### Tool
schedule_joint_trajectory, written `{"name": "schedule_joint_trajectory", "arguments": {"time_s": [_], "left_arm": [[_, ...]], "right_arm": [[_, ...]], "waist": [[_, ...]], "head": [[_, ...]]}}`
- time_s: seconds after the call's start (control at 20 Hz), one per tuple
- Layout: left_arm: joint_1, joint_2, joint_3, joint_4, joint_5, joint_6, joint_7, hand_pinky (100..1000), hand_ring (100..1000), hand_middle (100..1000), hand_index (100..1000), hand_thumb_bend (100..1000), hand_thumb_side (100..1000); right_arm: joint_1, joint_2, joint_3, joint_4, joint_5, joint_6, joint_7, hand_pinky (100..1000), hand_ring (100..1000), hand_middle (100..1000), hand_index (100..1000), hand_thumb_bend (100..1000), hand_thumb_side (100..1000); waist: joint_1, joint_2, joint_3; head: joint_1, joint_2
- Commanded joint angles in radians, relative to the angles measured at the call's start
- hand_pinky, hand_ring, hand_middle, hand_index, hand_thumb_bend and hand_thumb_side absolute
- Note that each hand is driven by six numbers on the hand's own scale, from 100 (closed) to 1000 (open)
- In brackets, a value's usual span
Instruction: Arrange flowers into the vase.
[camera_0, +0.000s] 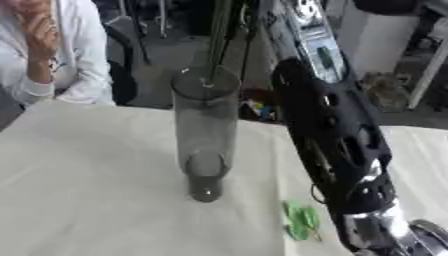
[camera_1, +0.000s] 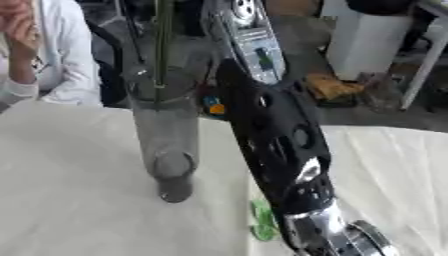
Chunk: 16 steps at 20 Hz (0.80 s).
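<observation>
A tall clear glass vase (camera_0: 205, 135) stands upright on the white tablecloth (camera_0: 96, 190), left of centre. Several thin green stems come down from the top edge into the vase's mouth; their flowers are out of the picture. My right arm (camera_0: 337, 145), black with silver joints, rises from the lower right corner past the vase's right side. Only the silvery back of my right hand (camera_0: 313, 35) shows at the top edge, close to the right of the stems. A small bunch of green leaves (camera_0: 302, 221) lies on the cloth beside the arm. My left hand shows in no view.
The table's far edge (camera_0: 131, 107) runs just behind the vase. Beyond it are a dark chair (camera_0: 122, 65) and a white cabinet (camera_1: 367, 40) on the floor. Bare cloth stretches to the left of the vase and in front of it.
</observation>
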Motion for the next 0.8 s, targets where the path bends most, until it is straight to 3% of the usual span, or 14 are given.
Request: {"name": "schedule_joint_trajectory", "arguments": {"time_s": [0.05,0.8], "left_arm": [[-0.016,0.004,0.006,-0.017,-0.005,-0.003,-0.001,789,857,890,953,100,1000],[-0.02,0.003,0.003,-0.017,-0.006,-0.004,-0.004,789,857,890,953,100,1000]], "right_arm": [[-0.019,-0.019,0.003,-0.02,-0.021,-0.01,0.036,210,162,108,215,100,560],[-0.02,-0.018,-0.005,-0.026,-0.089,-0.047,0.141,211,161,108,216,100,557]], "waist": [[0.008,-0.018,0.004],[0.009,0.003,0.019]], "head": [[-0.002,-0.016],[-0.023,-0.042]]}}
